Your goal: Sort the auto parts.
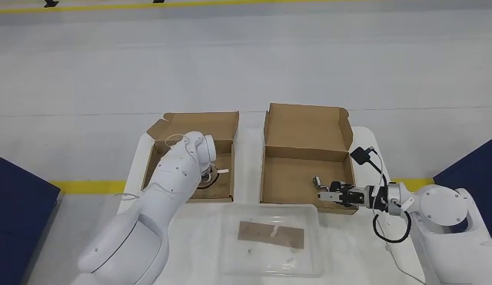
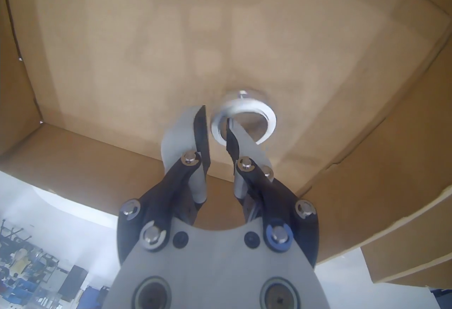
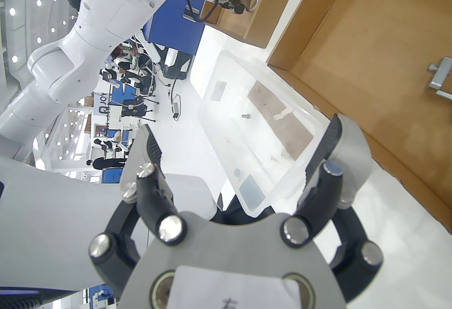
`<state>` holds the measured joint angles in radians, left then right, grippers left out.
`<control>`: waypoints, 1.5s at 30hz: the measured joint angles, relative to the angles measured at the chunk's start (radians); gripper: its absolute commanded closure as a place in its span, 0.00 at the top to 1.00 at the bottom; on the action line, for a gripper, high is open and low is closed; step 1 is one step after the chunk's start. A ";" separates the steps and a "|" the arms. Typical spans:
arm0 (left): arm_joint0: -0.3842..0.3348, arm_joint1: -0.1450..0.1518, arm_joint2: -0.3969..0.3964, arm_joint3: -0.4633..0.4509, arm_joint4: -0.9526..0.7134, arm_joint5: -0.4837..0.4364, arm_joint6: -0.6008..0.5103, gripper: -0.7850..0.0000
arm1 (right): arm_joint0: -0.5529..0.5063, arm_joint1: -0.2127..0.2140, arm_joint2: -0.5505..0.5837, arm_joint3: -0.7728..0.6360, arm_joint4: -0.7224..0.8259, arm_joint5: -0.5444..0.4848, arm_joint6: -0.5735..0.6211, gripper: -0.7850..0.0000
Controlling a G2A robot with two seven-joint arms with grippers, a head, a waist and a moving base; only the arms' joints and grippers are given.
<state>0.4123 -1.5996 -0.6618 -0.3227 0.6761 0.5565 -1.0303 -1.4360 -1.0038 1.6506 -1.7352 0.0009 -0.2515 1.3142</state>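
Over left box (image 1: 201, 124), ring (image 2: 271, 120) just released by left gripper (image 2: 214, 117), hole wristward; right gripper (image 3: 240, 124) agape.

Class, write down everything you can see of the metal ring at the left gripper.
The metal ring is a shiny, silvery band with a flat rim and an open middle. The left gripper has let go of its wall, one finger inside the hole, one outside. It is released over the floor of the cardboard box; whether it touches that floor cannot be told.
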 measured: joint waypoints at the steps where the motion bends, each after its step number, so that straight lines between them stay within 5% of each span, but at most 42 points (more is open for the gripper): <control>1: -0.004 -0.003 0.000 0.006 0.000 -0.001 0.000 0.40 | 0.000 0.000 0.000 0.000 0.000 0.000 0.000 1.00; 4: -0.015 -0.008 -0.006 0.015 -0.006 0.001 -0.001 0.49 | 0.000 0.000 0.000 0.000 0.000 0.000 0.000 1.00; 8: -0.027 -0.008 -0.018 0.014 -0.015 0.001 0.010 0.99 | 0.000 0.000 0.000 0.000 0.000 0.000 0.000 1.00; 15: -0.035 0.009 -0.049 -0.044 -0.021 0.010 0.025 1.00 | 0.000 0.000 0.000 0.000 0.000 0.000 0.000 1.00; 23: 0.005 0.091 -0.152 -0.211 -0.042 -0.071 -0.016 1.00 | 0.000 0.000 0.000 0.000 0.000 0.000 0.000 1.00; 27: 0.085 0.160 -0.242 -0.401 -0.026 -0.114 -0.081 1.00 | 0.000 0.000 0.000 0.000 0.000 0.000 0.000 1.00; 34: 0.416 0.298 -0.497 -1.008 0.094 -0.118 -0.282 1.00 | 0.000 0.000 0.000 0.000 0.000 0.000 0.000 1.00; 40: 0.637 0.340 -0.658 -1.328 0.016 -0.207 -0.354 1.00 | 0.000 0.000 0.000 0.000 0.000 0.000 0.000 1.00; 45: 0.729 0.354 -0.734 -1.419 -0.114 -0.315 -0.349 1.00 | 0.000 0.000 0.000 0.000 0.000 0.000 0.000 1.00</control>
<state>1.1414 -1.2460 -1.3957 -1.7418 0.5617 0.2417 -1.3797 -1.4360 -1.0038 1.6506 -1.7352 0.0009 -0.2515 1.3142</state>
